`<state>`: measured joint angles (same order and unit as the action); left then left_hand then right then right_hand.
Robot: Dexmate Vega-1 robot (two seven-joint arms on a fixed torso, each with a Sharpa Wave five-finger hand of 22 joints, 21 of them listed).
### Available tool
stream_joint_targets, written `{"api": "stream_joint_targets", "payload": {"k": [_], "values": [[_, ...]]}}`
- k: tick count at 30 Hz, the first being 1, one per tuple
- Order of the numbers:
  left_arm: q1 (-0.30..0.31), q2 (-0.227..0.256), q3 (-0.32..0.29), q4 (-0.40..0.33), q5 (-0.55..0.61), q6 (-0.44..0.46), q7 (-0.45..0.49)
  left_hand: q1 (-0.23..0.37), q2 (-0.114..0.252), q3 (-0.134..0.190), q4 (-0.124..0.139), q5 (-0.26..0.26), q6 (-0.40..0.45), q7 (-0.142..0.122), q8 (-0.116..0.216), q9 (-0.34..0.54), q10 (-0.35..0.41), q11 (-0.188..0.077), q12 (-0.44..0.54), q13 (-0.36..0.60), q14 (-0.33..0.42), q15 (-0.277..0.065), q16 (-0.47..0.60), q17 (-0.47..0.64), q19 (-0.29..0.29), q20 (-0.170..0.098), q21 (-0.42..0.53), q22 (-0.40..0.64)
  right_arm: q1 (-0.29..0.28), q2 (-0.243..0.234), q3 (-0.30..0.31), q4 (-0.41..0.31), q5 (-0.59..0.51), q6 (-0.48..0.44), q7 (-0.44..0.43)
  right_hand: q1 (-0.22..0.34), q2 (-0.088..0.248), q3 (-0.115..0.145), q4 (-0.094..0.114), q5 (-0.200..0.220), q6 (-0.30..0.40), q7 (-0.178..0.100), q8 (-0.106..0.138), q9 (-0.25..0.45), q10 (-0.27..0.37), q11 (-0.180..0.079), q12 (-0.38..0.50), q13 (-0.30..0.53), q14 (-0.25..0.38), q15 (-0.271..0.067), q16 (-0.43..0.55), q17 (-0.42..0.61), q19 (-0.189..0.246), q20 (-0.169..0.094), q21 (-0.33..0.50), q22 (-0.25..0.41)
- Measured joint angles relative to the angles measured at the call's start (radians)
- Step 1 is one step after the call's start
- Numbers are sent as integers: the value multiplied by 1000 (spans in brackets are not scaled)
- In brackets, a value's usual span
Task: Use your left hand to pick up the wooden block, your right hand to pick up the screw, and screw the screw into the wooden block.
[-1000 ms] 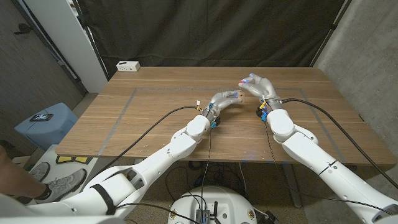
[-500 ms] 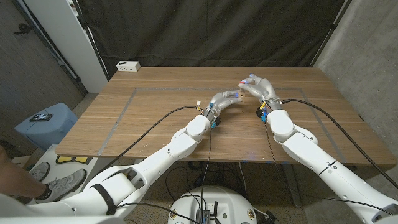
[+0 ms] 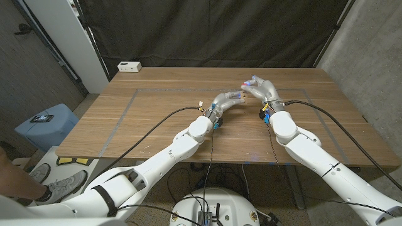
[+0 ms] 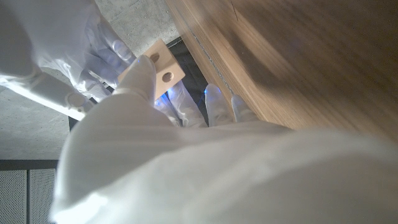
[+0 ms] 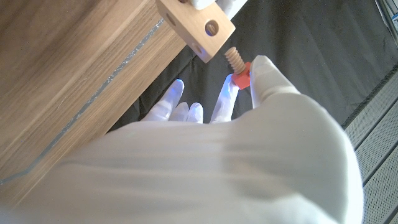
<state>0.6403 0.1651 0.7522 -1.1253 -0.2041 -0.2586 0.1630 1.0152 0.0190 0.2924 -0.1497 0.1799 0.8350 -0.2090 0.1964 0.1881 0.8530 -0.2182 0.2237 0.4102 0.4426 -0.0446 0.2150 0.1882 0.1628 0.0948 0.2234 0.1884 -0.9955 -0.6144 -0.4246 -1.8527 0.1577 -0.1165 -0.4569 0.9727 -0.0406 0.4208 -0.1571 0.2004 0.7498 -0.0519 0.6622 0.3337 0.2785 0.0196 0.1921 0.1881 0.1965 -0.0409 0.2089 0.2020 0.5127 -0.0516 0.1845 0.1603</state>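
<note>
Holding the wooden block [image 5: 196,25] up w/ left hand [image 3: 225,100] pinching it, right hand [image 5: 249,81] is pinching the red-headed screw [image 5: 236,65] just off a block hole, risking cross-threading if tilted.

The head view is evenly and rather softly lit, sharp at the centre, with straight lines bowing toward its edges (a wide lens) and only faint shadows on the table [image 3: 157,107]. Both wrist views are blurred close up: the left hand [image 4: 205,168] is overexposed to near white, with blue glints between the fingers, and the right hand [image 5: 249,155] is a pale, soft mass.
</note>
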Motion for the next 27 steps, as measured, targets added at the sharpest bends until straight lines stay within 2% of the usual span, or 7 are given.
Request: {"api": "stream_joint_targets", "payload": {"k": [27], "values": [[6,5,0,-9,0,2,0,-3,2,-5,1,0,-3,-1,3,0,0,0,-1,1,0,0,0,0,0,0,0,0,-2,-3,-3,6,3,0,1,0,0,-3,3,0,0,0,4,0,0,0,0,0,0,0,0,0,0,0,0,0]]}}
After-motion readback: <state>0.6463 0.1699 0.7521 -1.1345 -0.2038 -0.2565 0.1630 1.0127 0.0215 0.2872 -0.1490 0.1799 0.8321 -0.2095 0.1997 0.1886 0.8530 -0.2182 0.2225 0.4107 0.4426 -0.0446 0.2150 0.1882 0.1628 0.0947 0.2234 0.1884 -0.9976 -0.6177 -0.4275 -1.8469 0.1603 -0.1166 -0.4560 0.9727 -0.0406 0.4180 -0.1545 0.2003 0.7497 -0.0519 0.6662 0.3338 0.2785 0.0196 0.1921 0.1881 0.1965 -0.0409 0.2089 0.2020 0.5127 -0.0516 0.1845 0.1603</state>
